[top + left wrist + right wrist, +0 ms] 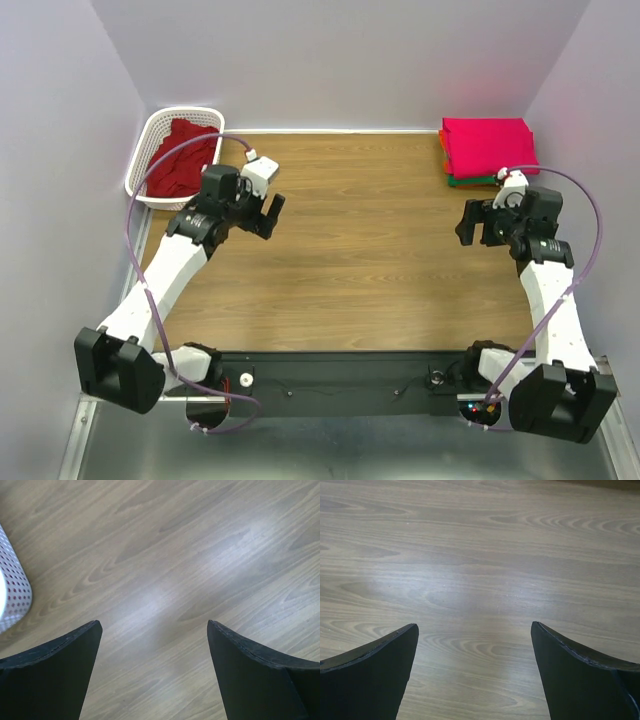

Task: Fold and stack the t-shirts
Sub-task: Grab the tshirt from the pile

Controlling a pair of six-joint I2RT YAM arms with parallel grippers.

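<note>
Hovering spread, empty: left claw (268,212), right claw (478,222). Folded pink, orange, green t-shirts (488,145) stacked beyond right; crimson t-shirt (182,160) unfolded in white plastic lattice basket (141,155) beside left.

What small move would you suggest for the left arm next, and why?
Probably move the left claw toward the white basket and down onto the dark red t-shirt: the claw hangs open and empty over the table, and that shirt lies crumpled in the basket.
</note>
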